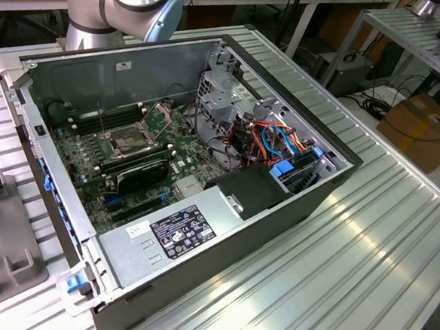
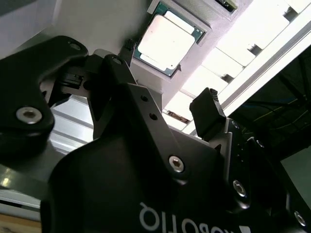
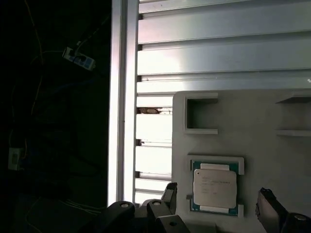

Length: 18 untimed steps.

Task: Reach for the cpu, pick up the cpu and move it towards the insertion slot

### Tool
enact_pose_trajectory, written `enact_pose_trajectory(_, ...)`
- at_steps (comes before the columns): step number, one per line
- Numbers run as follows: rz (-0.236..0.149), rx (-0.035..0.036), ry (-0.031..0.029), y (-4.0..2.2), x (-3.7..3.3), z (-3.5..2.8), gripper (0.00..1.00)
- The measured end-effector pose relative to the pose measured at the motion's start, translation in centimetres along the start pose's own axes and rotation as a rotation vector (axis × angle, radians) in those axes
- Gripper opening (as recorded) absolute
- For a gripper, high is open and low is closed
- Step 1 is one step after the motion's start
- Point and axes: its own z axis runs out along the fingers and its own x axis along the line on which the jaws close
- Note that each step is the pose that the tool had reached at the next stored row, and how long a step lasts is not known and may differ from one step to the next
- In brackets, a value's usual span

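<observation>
One cpu (image 3: pixel 215 188), a square green board capped by a matte silver lid, sits flat in a shallow pocket of a pale grey moulded tray (image 3: pixel 257 126) as the arm's tool (image 3: pixel 217 200) hangs over it with jaws spread wide. In both wrist views the two black fingers (image 3: pixel 268 208) stand one to either side of the chip, with a gap on each side and nothing gripped. Two more square recesses (image 3: pixel 201 114) in the same tray (both empty) lie beyond the chip in the first wrist view. The tray rests on a worktop (image 3: pixel 214 58) of ribbed, brushed aluminium slats that catch the light.

In the exterior view, one open computer case (image 1: pixel 292 215), dark grey sheet metal, lies on its side on the worktop. The single insertion slot (image 1: pixel 131 138) sits on the green board inside, a square socket with a dark centre and a shiny steel frame. One black rectangular expansion card (image 1: pixel 144 176) lies just beside it. A bundle of orange and blue cables (image 1: pixel 278 139) fills the drive end. The arm's rounded grey and pale blue joint (image 1: pixel 129 4) shows above the case's far wall, and one cardboard box (image 1: pixel 426 130) stands off the exterior view's right.
</observation>
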Motion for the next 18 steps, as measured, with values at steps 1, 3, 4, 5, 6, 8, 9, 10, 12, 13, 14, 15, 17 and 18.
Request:
enact_pose_trajectory(1,0.0,-0.0002,-0.0003,0.0,-0.01,0.08,0.74)
enact_pose_trajectory(3,0.0,-0.0002,-0.0003,-0.01,-0.01,0.26,0.74)
enact_pose_trajectory(4,0.0,-0.0001,-0.0001,-0.01,-0.01,0.34,0.74)
enact_pose_trajectory(5,0.0,-0.0002,0.0003,-0.02,-0.02,0.64,0.74)
enact_pose_trajectory(6,0.0,-0.0002,0.0004,-0.03,-0.02,0.77,0.74)
enact_pose_trajectory(8,0.0,-0.0001,0.0005,-0.04,-0.03,1.07,0.74)
enact_pose_trajectory(9,0.0,-0.0002,0.0004,-0.04,-0.03,1.18,0.74)
enact_pose_trajectory(10,0.0,-0.0002,0.0005,-0.06,-0.04,1.46,0.74)
enact_pose_trajectory(12,0.0,-0.0001,0.0017,-0.07,-0.06,1.86,0.74)
enact_pose_trajectory(13,0.0,-0.0001,0.002,-0.07,-0.07,1.95,0.74)
enact_pose_trajectory(14,0.0,-0.0001,0.0021,-0.08,-0.07,2.04,0.74)
enact_pose_trajectory(15,0.0,0.0001,0.0026,-0.08,-0.1,2.23,0.74)
enact_pose_trajectory(17,0.0,0.0001,0.0028,-0.09,-0.11,2.46,0.74)
enact_pose_trajectory(18,0.0,0.0003,0.0028,-0.1,-0.14,2.56,0.74)
